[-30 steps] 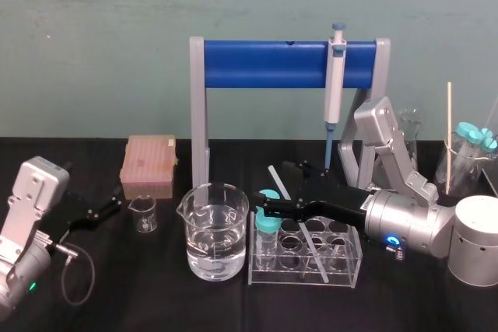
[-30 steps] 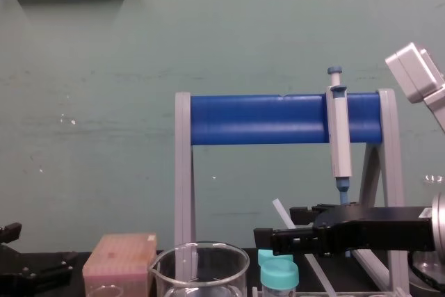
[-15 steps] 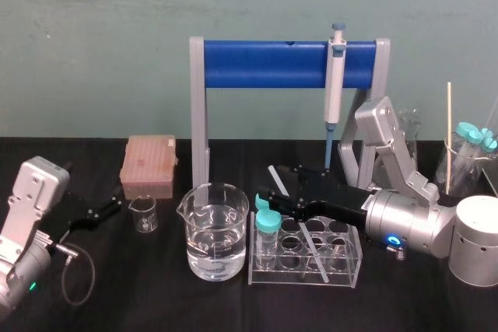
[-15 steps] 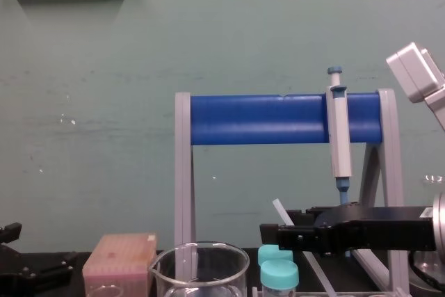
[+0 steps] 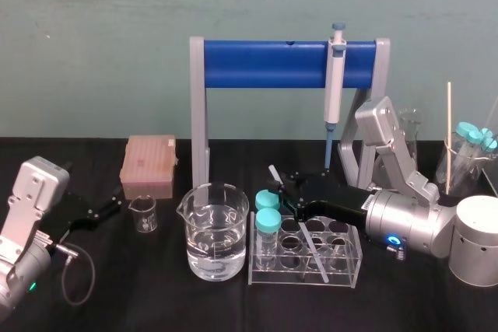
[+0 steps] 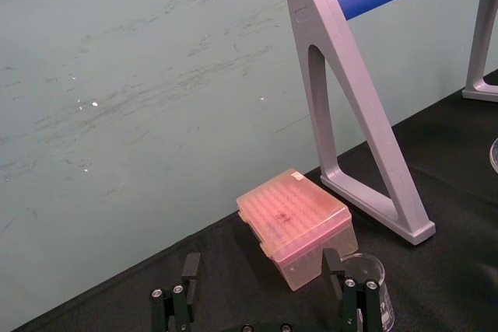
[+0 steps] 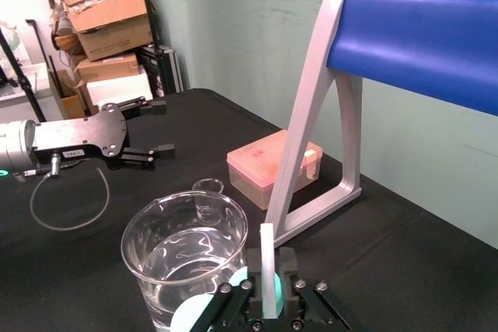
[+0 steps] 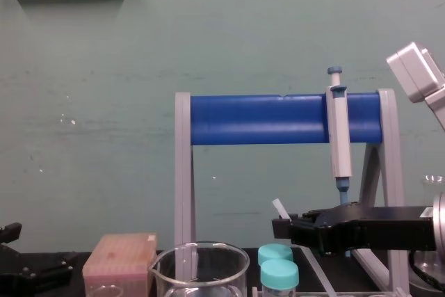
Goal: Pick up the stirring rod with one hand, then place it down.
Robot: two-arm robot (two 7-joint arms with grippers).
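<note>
Since the right tool (image 5: 286,198) looks clenched on the stirring rod (image 5: 308,242), I'd call this the very start of the pick-up: grip made, lift not yet done. The rod is leaning in the clear rack (image 5: 342,270). Its bottom end is down in a front slot at about 5 o'clock, and its top tilts off toward 11 o'clock. The tool has it just below that top end. From the right wrist camera the rod stands right between the two pads with no gap I can make out, so I'm fairly confident it's grasping, not just sitting around it.

The rack sits at roughly 6 o'clock from the blue stand (image 5: 264,66), with the beaker (image 5: 214,231) of water just beside it at 9 o'clock. Two teal-capped tubes (image 5: 268,221) stand in the slots on that side, close to the tool's tip.

Next move, my guess: draw the rod up along its own tilt so the lower end clears the slot without levering the rack or bumping those tubes. Mind the pipette (image 5: 334,83) hanging at about 1 o'clock above. Then lay it on bare table (image 5: 156,301).

The left tool (image 5: 105,211) is parked over at 9 o'clock, fingers released, holding nothing.
</note>
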